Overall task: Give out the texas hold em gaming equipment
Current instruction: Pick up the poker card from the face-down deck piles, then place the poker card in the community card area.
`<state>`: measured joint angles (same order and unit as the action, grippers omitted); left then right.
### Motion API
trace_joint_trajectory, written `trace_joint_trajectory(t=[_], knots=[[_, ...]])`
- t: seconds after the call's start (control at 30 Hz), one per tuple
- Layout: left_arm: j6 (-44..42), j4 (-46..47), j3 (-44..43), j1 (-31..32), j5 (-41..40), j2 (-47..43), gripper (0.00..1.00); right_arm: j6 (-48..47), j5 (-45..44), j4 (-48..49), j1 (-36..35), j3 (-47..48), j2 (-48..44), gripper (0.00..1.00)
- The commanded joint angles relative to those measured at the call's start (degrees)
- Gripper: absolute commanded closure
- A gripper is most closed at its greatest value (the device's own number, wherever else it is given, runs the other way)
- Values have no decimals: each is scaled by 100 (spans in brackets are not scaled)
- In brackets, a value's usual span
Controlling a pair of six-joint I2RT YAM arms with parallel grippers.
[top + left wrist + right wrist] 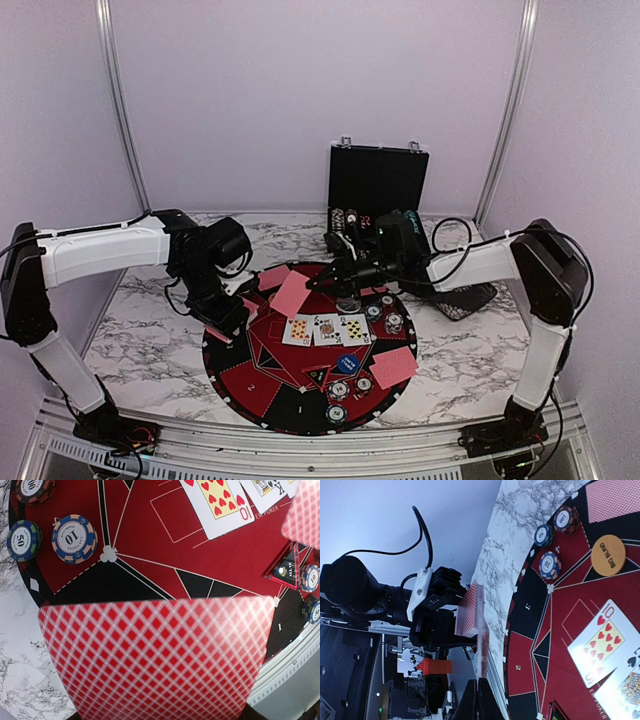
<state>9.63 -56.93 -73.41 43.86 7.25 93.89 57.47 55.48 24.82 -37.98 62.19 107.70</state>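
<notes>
My left gripper [232, 316] hangs over the left edge of the round red-and-black mat [270, 390], shut on a deck of red-backed cards [155, 660]. The deck hides its fingers in the left wrist view. In the right wrist view the deck [467, 612] sits in that black gripper [440, 625]. My right gripper [318, 283] is shut on a single red-backed card [292, 295], held above the mat and seen edge-on [483, 645] past its closed fingertips [492, 700]. Three face-up cards [326, 329] lie in a row at the mat's centre.
Face-down cards lie on the mat at the front right [393, 367] and back left [272, 277]. Chips sit near the front [340, 388] and right [394, 322], along with a blue button [347, 364] and an orange disc [608, 555]. An open chip case [378, 190] stands behind.
</notes>
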Motion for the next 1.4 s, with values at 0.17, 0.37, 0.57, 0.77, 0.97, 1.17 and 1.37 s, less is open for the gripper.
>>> trace_joint_trajectory(t=[0.17, 0.37, 0.57, 0.77, 0.97, 1.17, 1.37], knots=[[-6, -11, 49, -34, -5, -278, 52, -2384, -6, -2413, 44, 1296, 779, 100], [-11, -11, 66, -42, -14, -292, 52, -2949, -283, -3217, -120, 2064, 1383, 100], [-5, -7, 81, -44, -7, -301, 52, -3131, -433, -3530, -207, 2569, 1819, 100], [-27, -11, 94, -57, -20, -335, 52, -3302, -624, -3913, -396, 3009, 2140, 100], [-33, -11, 126, -58, -13, -345, 52, -3306, -664, -3947, -466, 3042, 2243, 100], [-30, -16, 126, -66, -2, -336, 52, -3356, -971, -4130, -538, 3164, 2325, 100], [-40, -12, 124, -62, 2, -345, 52, -3408, -1422, -4302, -584, 3271, 2291, 90]])
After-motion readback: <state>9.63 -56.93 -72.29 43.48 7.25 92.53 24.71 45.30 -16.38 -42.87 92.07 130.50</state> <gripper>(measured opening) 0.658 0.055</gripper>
